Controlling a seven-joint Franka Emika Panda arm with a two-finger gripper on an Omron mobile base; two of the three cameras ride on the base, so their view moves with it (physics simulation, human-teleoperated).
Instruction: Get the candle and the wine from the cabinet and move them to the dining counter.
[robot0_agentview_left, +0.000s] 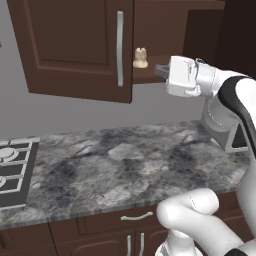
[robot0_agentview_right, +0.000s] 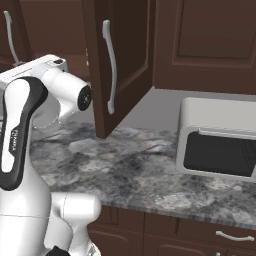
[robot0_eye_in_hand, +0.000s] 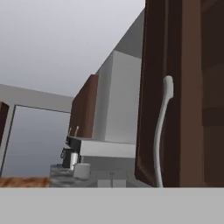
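You are early in the job: the cabinet (robot0_agentview_left: 75, 45) stands with a door swung open, and the candle (robot0_agentview_left: 140, 58) sits on its inner shelf at about 12 o'clock in the left base view, untouched. I cannot see the wine, nor the dining counter, so judge both fetches as not yet done.

The hand (robot0_agentview_left: 181, 76) hangs just right of the candle at about 1 o'clock, near the shelf edge but apart from the candle. The fingers themselves are in sight; the pincer is together and, as far as I can tell, holds nothing.

Counting left to right: one stove (robot0_agentview_left: 12, 172) at 9 o'clock, one marbled counter (robot0_agentview_left: 115, 165), one candle, one arm. In the right base view, one open door (robot0_agentview_right: 120, 65) at 12 o'clock with one handle (robot0_agentview_right: 109, 65), and one microwave (robot0_agentview_right: 217, 142) at 3 o'clock.
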